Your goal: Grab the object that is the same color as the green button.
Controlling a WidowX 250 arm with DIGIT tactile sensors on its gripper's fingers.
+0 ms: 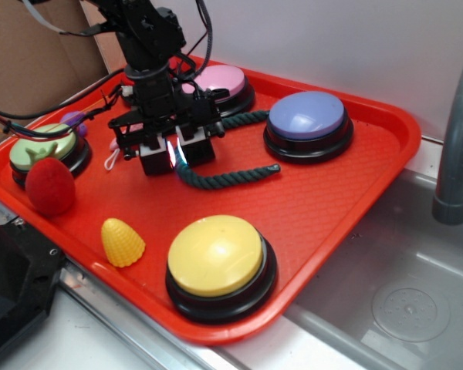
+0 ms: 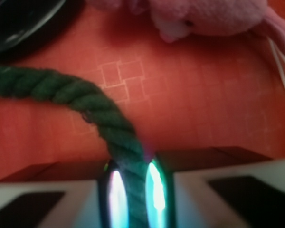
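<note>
The dark green twisted rope lies on the red tray, curving from near the pink button to a free end by the purple button. My gripper stands low over the rope's bend and is shut on it. In the wrist view the rope runs in from the left and passes between my two glowing pads, pinched at my gripper. The green button, pale lime with a black base, sits at the tray's far left.
A red plush strawberry leans by the green button. A yellow corn toy, yellow button, purple button and pink button stand on the tray. A pink plush lies close ahead. A grey pipe rises at right.
</note>
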